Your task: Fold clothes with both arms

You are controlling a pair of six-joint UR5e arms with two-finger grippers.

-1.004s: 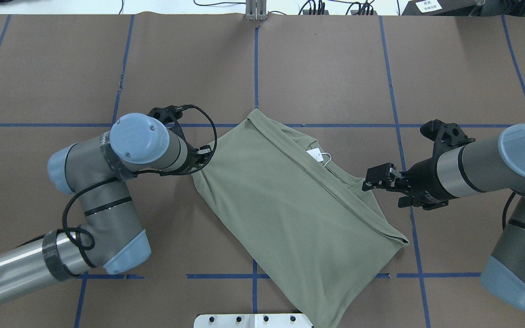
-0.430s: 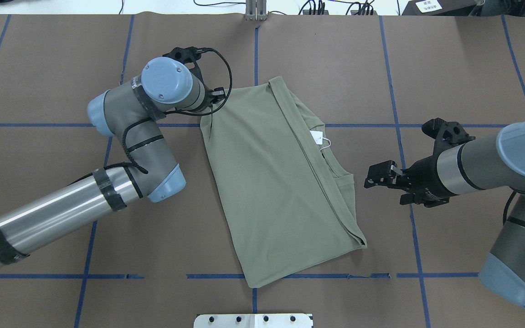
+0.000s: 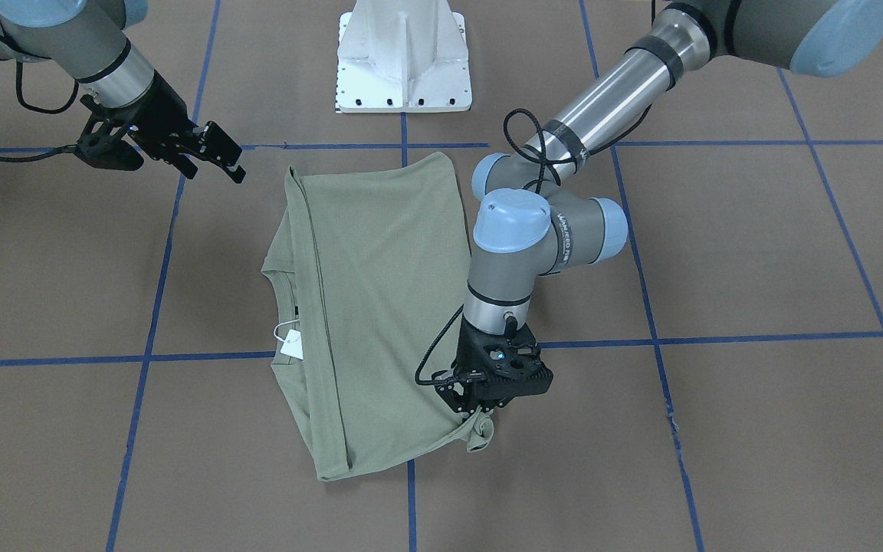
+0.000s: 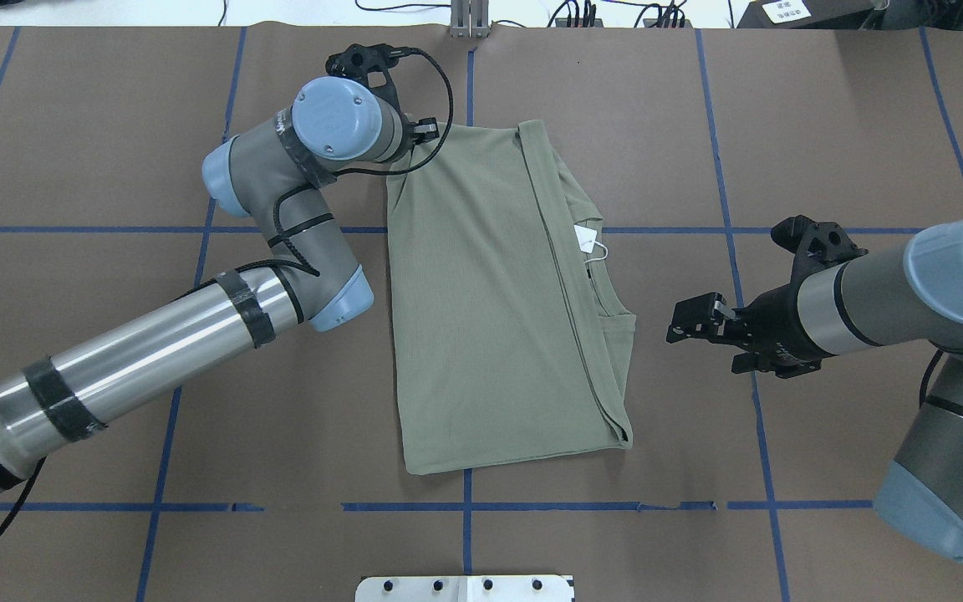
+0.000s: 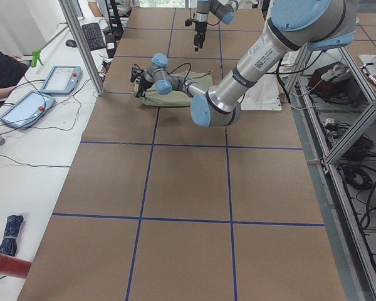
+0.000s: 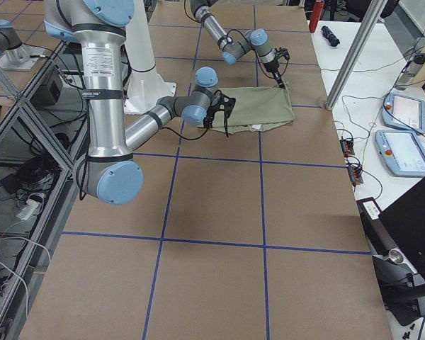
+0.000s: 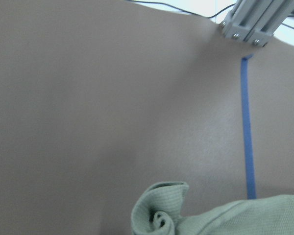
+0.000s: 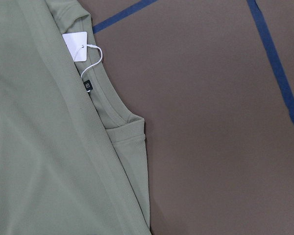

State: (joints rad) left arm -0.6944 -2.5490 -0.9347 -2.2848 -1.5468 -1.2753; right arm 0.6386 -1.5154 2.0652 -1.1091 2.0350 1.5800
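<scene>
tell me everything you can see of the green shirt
Sage-green knit shirt, folded lengthwise into a long rectangle, lying flat on the brown table. Collar and a white hang tag show along its right edge. The left gripper pinches its far left corner, bunching fabric there. The right gripper is open beside the collar, not touching.

One shirt (image 4: 481,301), two arms (image 4: 155,351) (image 4: 866,301)

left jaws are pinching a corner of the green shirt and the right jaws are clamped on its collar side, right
Not the right one. The right gripper holds nothing: the overhead exterior view shows its jaws open, clear of the shirt. The left gripper does pinch a corner.
</scene>
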